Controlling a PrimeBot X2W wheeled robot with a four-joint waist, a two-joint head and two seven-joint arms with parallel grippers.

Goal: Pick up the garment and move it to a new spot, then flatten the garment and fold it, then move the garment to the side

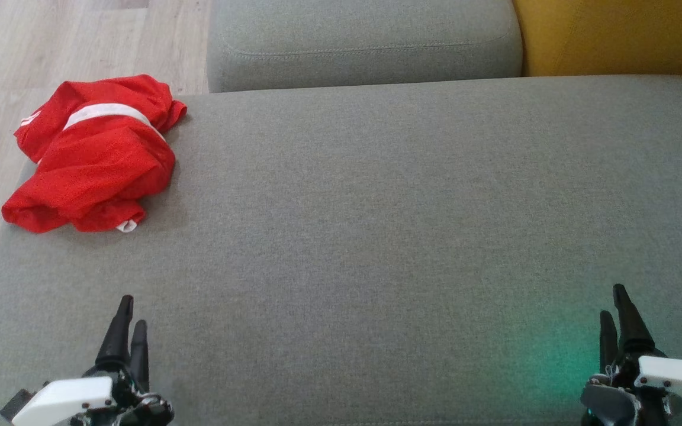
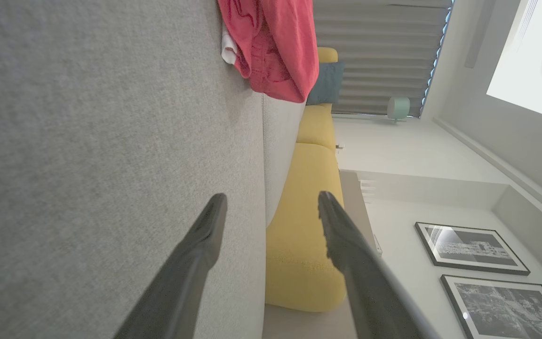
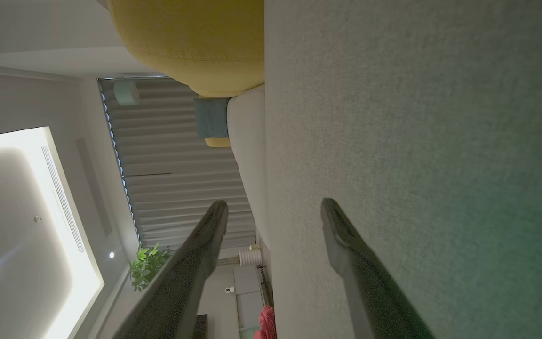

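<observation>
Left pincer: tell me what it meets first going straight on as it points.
Probably the crumpled red mesh garment, beyond the grey fabric seat cushion; depth is unclear, and the left pincer might pass beside it.

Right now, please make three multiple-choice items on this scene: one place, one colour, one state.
1. Where does the garment lie?
A) far left corner of the grey cushion
B) cushion centre
C) near right corner
2. Its main colour?
A) blue
B) red
C) green
3. The left claw is
A) shut on the garment
B) open, empty
C) shut, empty
Answers: 1 A, it sits at that corner; 2 B, red cloth with a white band; 3 B, its fingers stand apart, nothing between.
</observation>
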